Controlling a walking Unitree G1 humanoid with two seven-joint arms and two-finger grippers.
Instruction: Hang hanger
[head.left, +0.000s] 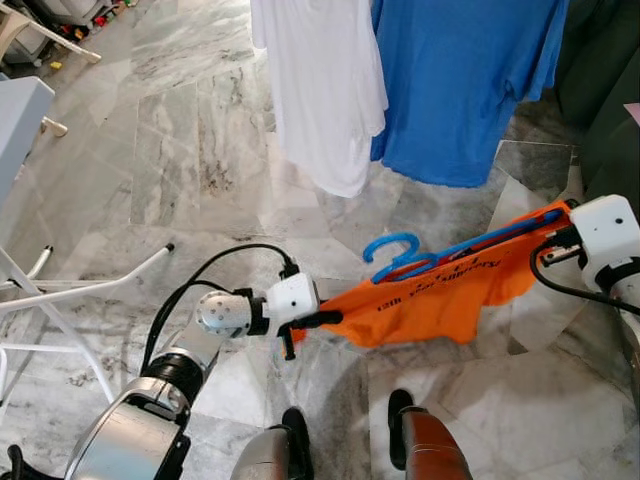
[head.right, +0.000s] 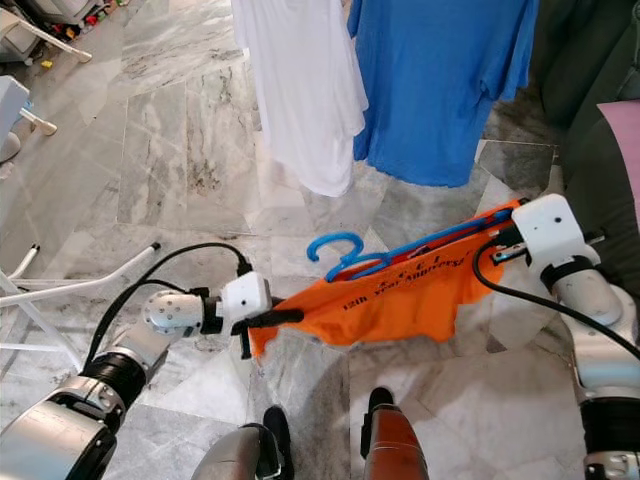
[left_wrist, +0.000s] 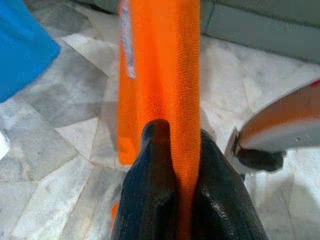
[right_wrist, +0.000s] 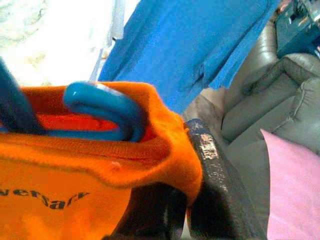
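Orange cloth, a T-shirt (head.left: 430, 295) with dark lettering, is stretched between both grippers above the grey marble floor (head.left: 180, 160). The left gripper (head.left: 318, 321) pinches the shirt's near corner, its black fingers (left_wrist: 150, 190) closed on the fabric. The right gripper (head.right: 500, 243) clamps the shirt's far shoulder. A blue hanger (head.left: 400, 258) sits inside the shirt, its hook poking out at the neck. Beyond the orange shirt hang a white shirt (head.left: 325, 85) and a blue shirt (head.left: 460, 80).
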